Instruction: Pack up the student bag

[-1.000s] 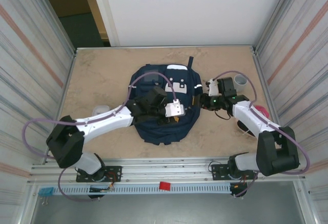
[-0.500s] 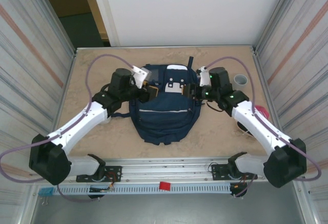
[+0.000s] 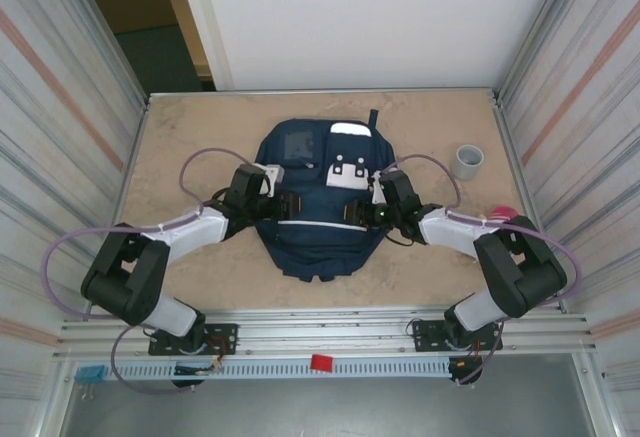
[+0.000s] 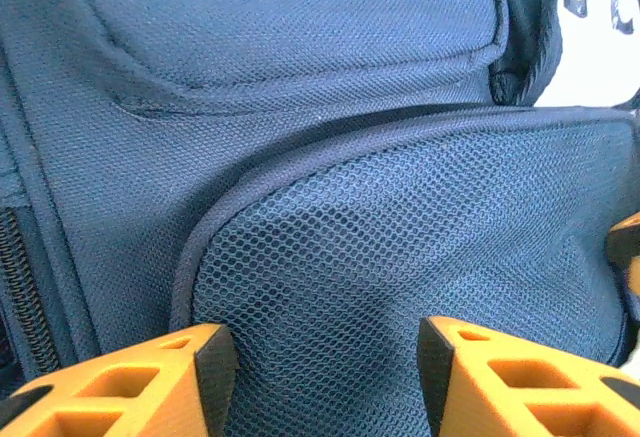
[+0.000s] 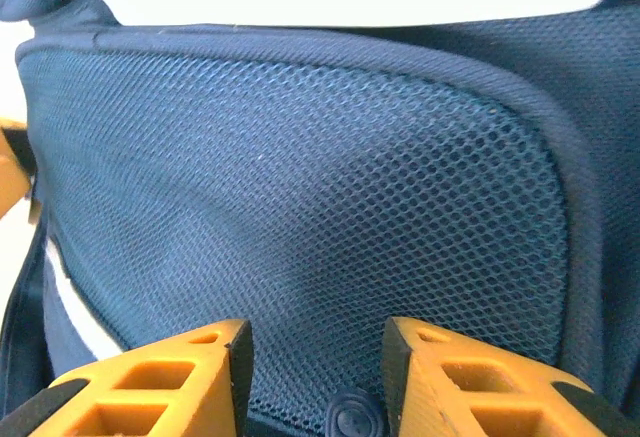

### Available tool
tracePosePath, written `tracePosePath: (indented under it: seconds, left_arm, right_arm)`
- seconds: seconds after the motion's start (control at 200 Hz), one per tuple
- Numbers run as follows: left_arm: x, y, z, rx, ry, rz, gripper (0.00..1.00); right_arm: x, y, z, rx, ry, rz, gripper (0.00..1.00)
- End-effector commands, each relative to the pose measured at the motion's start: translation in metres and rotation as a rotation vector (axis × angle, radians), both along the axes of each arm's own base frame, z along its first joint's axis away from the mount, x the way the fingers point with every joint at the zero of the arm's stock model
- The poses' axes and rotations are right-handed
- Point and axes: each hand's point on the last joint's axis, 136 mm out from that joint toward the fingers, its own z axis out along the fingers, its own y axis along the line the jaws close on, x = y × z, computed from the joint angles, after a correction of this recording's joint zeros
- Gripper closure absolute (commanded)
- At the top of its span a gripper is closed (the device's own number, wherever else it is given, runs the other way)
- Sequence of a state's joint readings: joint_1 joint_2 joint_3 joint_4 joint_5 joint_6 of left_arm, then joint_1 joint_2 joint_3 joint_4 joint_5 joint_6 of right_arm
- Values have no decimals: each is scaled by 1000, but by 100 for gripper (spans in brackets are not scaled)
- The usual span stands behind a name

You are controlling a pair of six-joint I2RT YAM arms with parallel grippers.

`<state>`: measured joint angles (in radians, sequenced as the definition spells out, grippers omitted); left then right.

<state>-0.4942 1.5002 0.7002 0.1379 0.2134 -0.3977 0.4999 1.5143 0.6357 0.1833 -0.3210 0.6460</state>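
Moved: both arms dropped low; student bag (image 3: 320, 242) now between pincers.
Left pincer (image 4: 325, 357): half-wide, empty, mesh pocket (image 4: 400, 247) ahead.
Right pincer (image 5: 315, 352): narrower, empty, mesh ahead.
Around: grey cup (image 3: 467, 161) well beyond right pincer.

Tan table (image 3: 190, 137): student bag (image 3: 320, 249), grey cup (image 3: 468, 162), pink item (image 3: 503, 213).

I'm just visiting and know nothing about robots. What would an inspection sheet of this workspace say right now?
Surface: beige table, no spills seen.
Job's things: student bag lying flat mid-table, front up.
Clutter: grey cup far right; pink item at the right edge, partly hidden.
Pincers: left pincer and right pincer, jaws apart, one at each side of the bag, facing mesh fabric.
Cables: purple cables looping over the arms, no snag seen.
Surroundings: ribbed metal walls both sides, white panel behind.
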Motion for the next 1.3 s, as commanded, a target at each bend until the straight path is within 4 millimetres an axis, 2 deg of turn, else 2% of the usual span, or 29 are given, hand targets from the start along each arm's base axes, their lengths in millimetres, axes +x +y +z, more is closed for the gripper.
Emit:
tracePosePath:
  seconds: [0.0, 0.1, 0.256, 0.326, 0.431, 0.496, 0.591, 0.606, 0.631, 0.692, 0.712, 0.732, 0.777, 0.867, 0.917, 0.992, 1.082, 1.153, 1.278, 1.298]
  left_arm:
    - [-33, 21, -69, 94, 203, 98, 46]
    - [-28, 9, -65, 76, 181, 93, 45]
    - [-13, -8, -43, 41, 125, 98, 43]
    - [-3, -10, -25, 28, 76, 115, 41]
    - [8, -5, 17, 29, -26, 132, 29]
    - [11, 3, 49, 50, -111, 146, 22]
    - [10, 29, 98, 116, -266, 188, 13]
    - [9, 35, 105, 130, -290, 199, 11]
    - [7, 42, 116, 149, -329, 211, 2]
    - [1, 67, 139, 216, -427, 261, 1]
    - [-2, 75, 145, 243, -457, 279, 1]
    - [-4, 84, 150, 268, -488, 295, 1]
    - [-10, 102, 159, 330, -554, 334, 2]
    - [-22, 137, 165, 436, -661, 417, 1]
    - [-27, 157, 156, 478, -690, 470, 1]
    - [-31, 175, 139, 481, -720, 505, 1]
    - [-30, 187, 114, 456, -751, 506, 1]
    - [-27, 192, 104, 451, -790, 481, 1]
    - [-10, 201, 78, 416, -750, 432, 1]
    - [-6, 202, 74, 407, -740, 434, 1]
  right_arm:
    - [-17, -46, -62, -126, 163, -141, 60]
    - [-7, -53, -54, -135, 128, -159, 60]
    - [18, -71, -35, -161, 88, -167, 59]
    - [28, -75, -19, -154, 54, -157, 58]
    - [34, -77, 21, -155, -33, -131, 57]
    - [31, -80, 54, -154, -106, -130, 55]
    - [22, -95, 102, -179, -235, -160, 50]
    - [20, -99, 108, -189, -251, -169, 47]
    - [17, -106, 120, -202, -288, -185, 40]
    - [10, -125, 143, -238, -367, -231, 23]
    - [7, -131, 151, -247, -398, -247, 14]
    - [5, -138, 157, -257, -421, -262, 1]
    - [1, -153, 166, -286, -465, -296, 1]
    - [-2, -178, 167, -341, -522, -350, 1]
    - [-1, -188, 162, -360, -536, -365, 1]
    - [5, -198, 150, -381, -555, -377, 1]
    - [17, -206, 129, -400, -609, -376, 1]
    - [25, -211, 112, -418, -653, -374, 1]
    - [39, -217, 76, -455, -657, -359, 1]
    - [42, -216, 74, -456, -665, -355, 1]
